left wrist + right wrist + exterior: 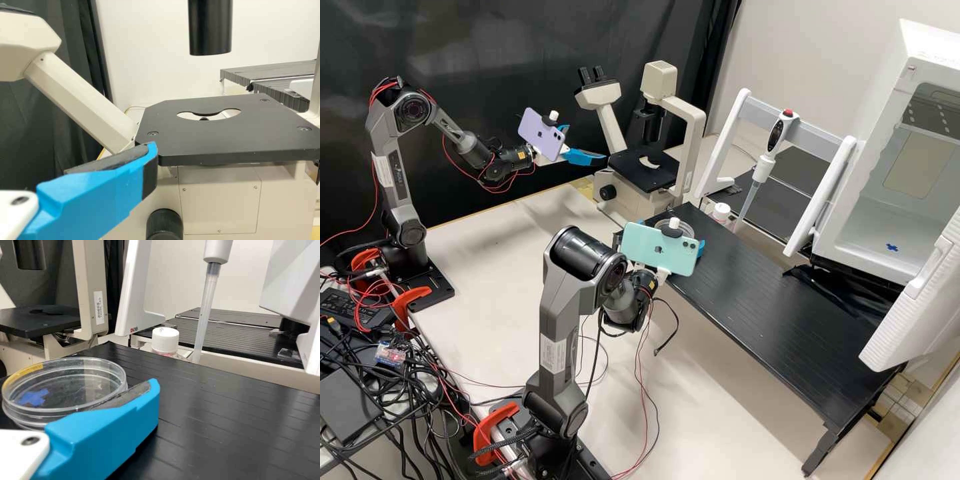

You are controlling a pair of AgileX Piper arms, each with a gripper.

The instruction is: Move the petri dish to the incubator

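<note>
Petri dish [82, 382]: upper centre of the high view, at the far end of the black slatted platform [773, 300], partly behind the mint phone [659, 249] on the near arm. Resting on the platform or just over it, can't tell. Clear, round, yellow strip on the rim, blue cross-shaped mark seen through it.

Right gripper [673, 233] is at the dish. Pinching it or not, can't tell.

White-capped bottle [721, 212] sits just beyond the dish, beside the tip of an upright pipette [762, 167] on a white-and-grey stand [813, 137].

Left gripper [585, 143]: upper centre-left, near the microscope [697, 140], beside its black stage [645, 175]. Fingers spread. Purple phone [543, 135] mounted on that arm.

Incubator [895, 87]: right edge of frame, door [907, 300] swung open, blue cross marker [892, 247] on its floor.

Lower left: tangled cables, red clamps [495, 430] at the arm bases.
</note>
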